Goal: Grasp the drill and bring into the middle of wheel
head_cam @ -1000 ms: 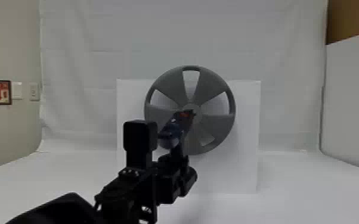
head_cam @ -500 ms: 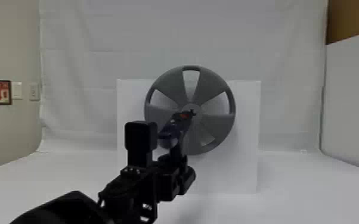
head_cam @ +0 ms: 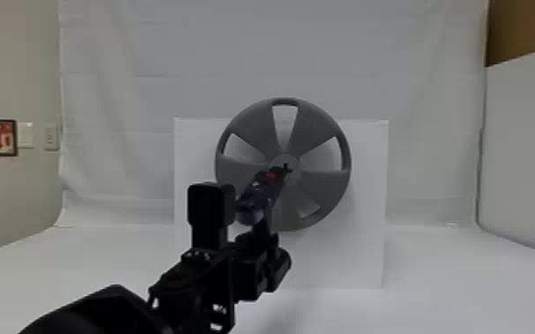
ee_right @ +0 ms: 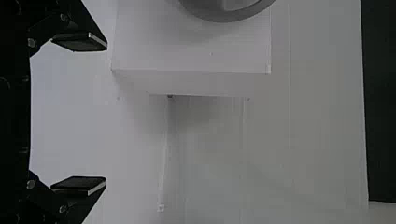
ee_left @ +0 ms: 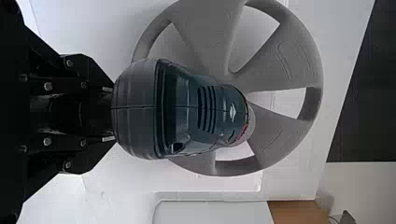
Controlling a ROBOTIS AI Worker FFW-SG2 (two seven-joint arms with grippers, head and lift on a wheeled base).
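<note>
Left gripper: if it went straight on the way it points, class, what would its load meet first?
Probably the wheel, near its hub, tip of the drill first; any gap is unclear.

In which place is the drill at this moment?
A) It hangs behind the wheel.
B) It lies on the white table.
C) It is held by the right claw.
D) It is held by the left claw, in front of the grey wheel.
D, because the left claw grips the drill, which covers part of the wheel in the head view.
</note>
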